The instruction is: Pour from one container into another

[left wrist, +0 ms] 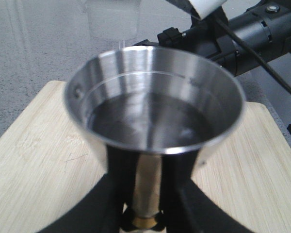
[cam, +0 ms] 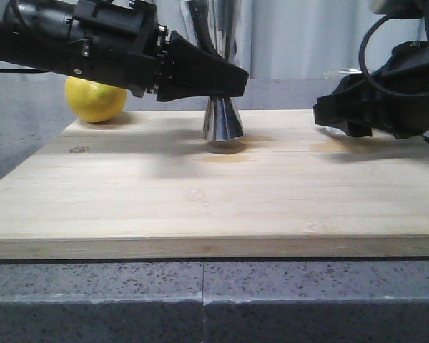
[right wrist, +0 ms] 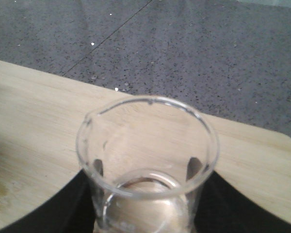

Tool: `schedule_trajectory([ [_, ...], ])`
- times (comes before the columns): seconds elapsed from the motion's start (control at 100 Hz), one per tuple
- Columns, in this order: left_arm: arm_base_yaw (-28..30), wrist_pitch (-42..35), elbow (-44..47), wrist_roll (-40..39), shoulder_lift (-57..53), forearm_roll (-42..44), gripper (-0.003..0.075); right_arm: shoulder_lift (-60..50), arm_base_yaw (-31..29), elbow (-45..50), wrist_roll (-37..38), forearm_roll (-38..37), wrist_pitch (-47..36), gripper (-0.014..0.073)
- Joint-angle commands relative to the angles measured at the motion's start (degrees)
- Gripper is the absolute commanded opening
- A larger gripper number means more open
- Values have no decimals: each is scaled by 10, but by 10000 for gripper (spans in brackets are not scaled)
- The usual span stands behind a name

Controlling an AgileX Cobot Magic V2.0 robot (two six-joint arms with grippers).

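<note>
- Grey speckled counter [cam: 93, 300] carries a pale wooden board [cam: 200, 207] across the foreground.
- Mid-board, the steel jigger [cam: 223, 121] stands upright, the left gripper [cam: 222, 78] clamped on its gold-banded waist; liquid fills its upper cup.
- At the board's right side, the right gripper [cam: 343, 114] holds the glass beaker [right wrist: 148, 165] between its fingers, upright.
- Behind, a lemon [cam: 95, 98] sits at the far left corner.
</note>
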Motion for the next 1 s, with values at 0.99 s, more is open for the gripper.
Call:
schedule_trajectory([
  [0.99, -6, 21, -16, 1, -23, -46, 137, -163, -5, -12, -1, -31, -16, 566],
])
